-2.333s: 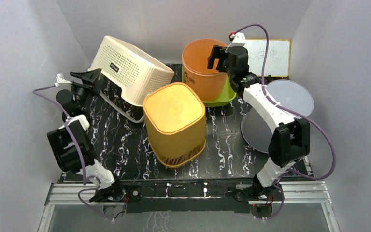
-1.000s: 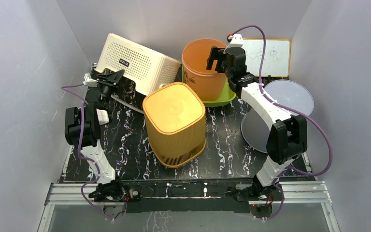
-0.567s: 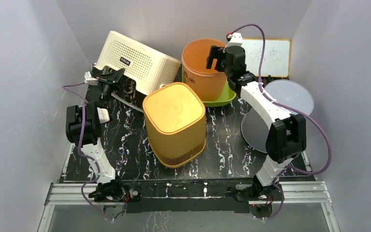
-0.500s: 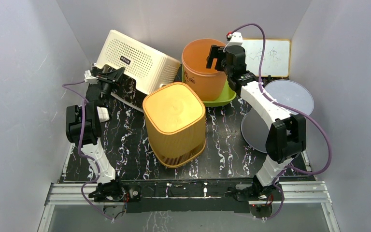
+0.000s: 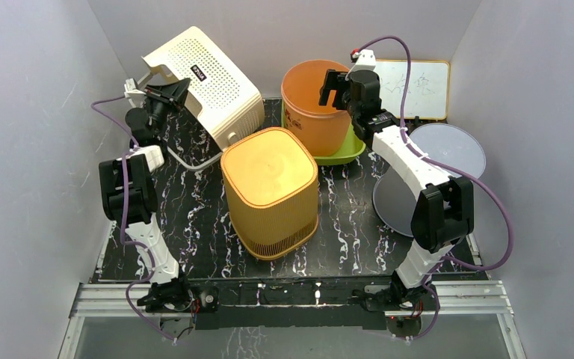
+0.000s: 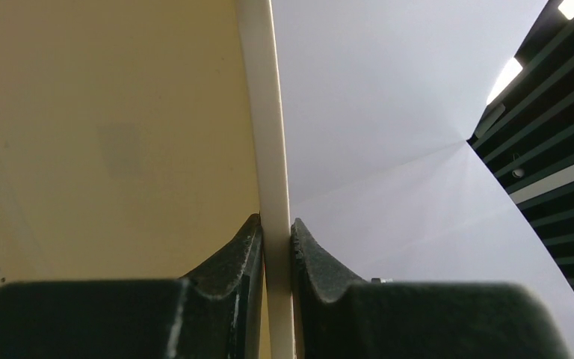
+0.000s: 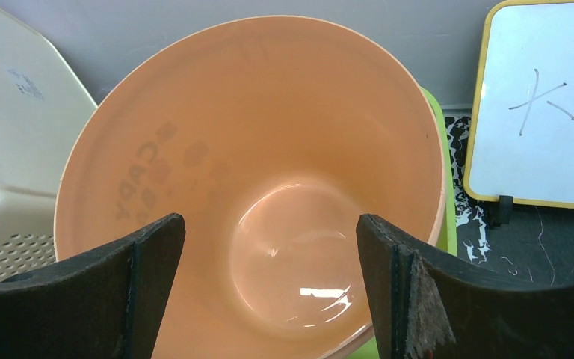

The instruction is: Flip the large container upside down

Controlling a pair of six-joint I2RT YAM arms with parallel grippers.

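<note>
- So the big one is the cream basket (image 5: 202,82), the perforated one. It's at the back left of the table (image 5: 344,239), tipped way over, not flat on its base and not upside down either.
- The side with the small dark label faces up toward the overhead camera, and the open mouth is turned toward the left wall.
- Its lower corner comes down just beside the yellow bin (image 5: 271,187). We can't tell whether the two actually touch.
- The left gripper (image 5: 166,91) is up at the basket's left edge, with its jaws pinching the rim (image 6: 265,112).
- In the left wrist view we see the two dark pads (image 6: 239,254) pressed on either side of that thin cream edge. The basket's inner wall fills everything to the left of it.
- The right gripper (image 5: 336,88) hangs over the orange bucket (image 5: 310,112) with its jaws spread wide and nothing held between them.
- From its wrist camera, the two fingers just frame the bucket's mouth, one on each side.
- The bucket stands upright at back centre, mouth up, sitting in a green tray (image 5: 347,153).
- The yellow bin is in the middle of the table with a closed face up.
- Over on the right, a whiteboard (image 5: 418,88) with some scribbles leans at the back wall.
- Two grey discs (image 5: 448,149) lie overlapping beside the right arm.
</note>
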